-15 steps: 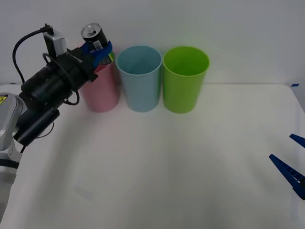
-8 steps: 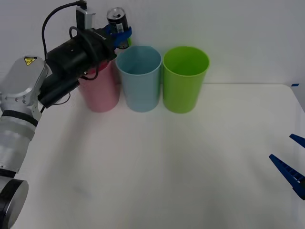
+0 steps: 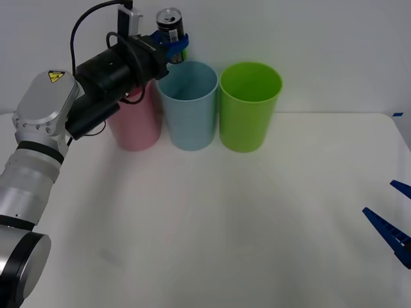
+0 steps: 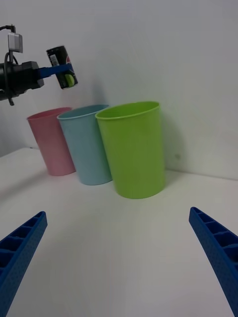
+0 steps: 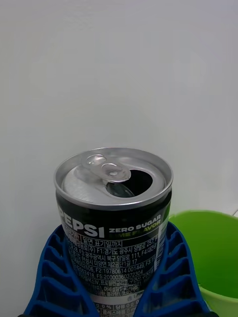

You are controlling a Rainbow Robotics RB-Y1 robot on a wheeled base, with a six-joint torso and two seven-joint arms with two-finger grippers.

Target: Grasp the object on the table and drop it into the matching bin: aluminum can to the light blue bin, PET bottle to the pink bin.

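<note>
Front view shows my left end effector (image 3: 172,46) clamped on the Pepsi can (image 3: 171,24), upright above the light blue bin's (image 3: 187,106) opening, so I can release it now.

— What sort of place is this?
— A robot test lab, by the look: a plain white table (image 3: 257,212) against a bare white wall (image 3: 308,38), nothing homely on either.
— Anything else?
— Three plastic bins lined up at twelve o'clock, pink (image 3: 136,125), light blue (image 3: 188,106), lime green (image 3: 249,106), like a staged sorting trial.
</note>
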